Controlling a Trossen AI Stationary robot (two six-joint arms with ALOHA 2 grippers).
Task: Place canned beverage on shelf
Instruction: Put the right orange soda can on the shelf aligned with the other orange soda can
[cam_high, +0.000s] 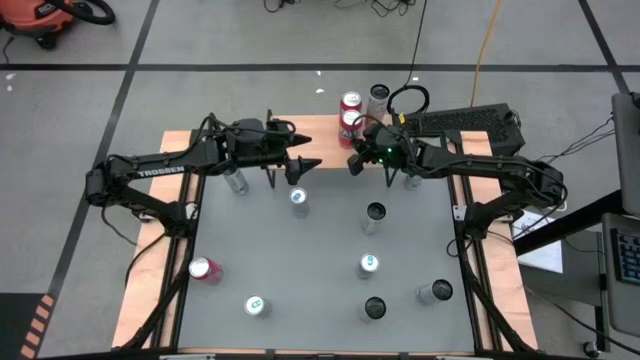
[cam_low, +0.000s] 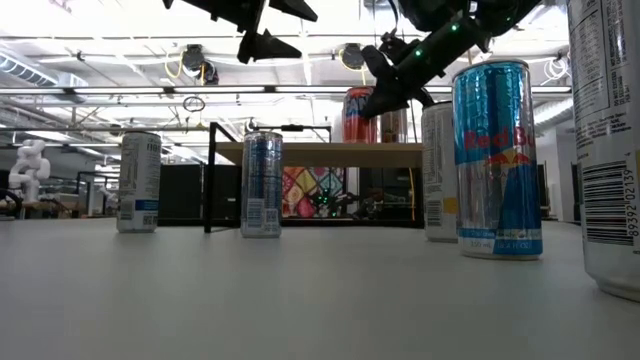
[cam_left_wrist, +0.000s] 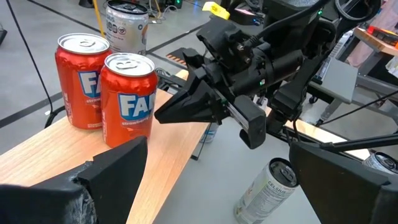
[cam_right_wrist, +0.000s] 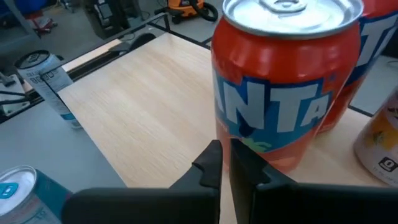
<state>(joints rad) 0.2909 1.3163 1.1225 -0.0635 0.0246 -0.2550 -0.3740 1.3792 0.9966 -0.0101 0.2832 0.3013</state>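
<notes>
The shelf (cam_high: 300, 128) stands at the table's far edge, a light wooden top (cam_right_wrist: 149, 106) on thin black legs (cam_low: 210, 180). Two orange-red cans (cam_high: 350, 112) and a silver can (cam_high: 378, 97) stand upright on its right end. My right gripper (cam_high: 355, 163) is shut, its tips just beside the nearer orange can (cam_right_wrist: 280, 93), low on its side. My left gripper (cam_high: 308, 153) hangs open above the table before the shelf's middle, with nothing between its fingers (cam_left_wrist: 115, 171). My right gripper's shut fingertips (cam_right_wrist: 224, 158) stand at the lower side wall (cam_right_wrist: 249, 140) of the nearer orange can. I cannot tell whether they touch it. They come at it slanting slightly down from the table's near right. The can stands upright on the shelf top.
Several cans stand loose on the grey table: a blue-topped one (cam_high: 298, 198), dark-topped ones (cam_high: 375, 212), a silver one (cam_high: 235, 182), another under my right arm (cam_left_wrist: 270, 190). A red can (cam_high: 205, 270) stands near the left edge. The shelf's left half is bare.
</notes>
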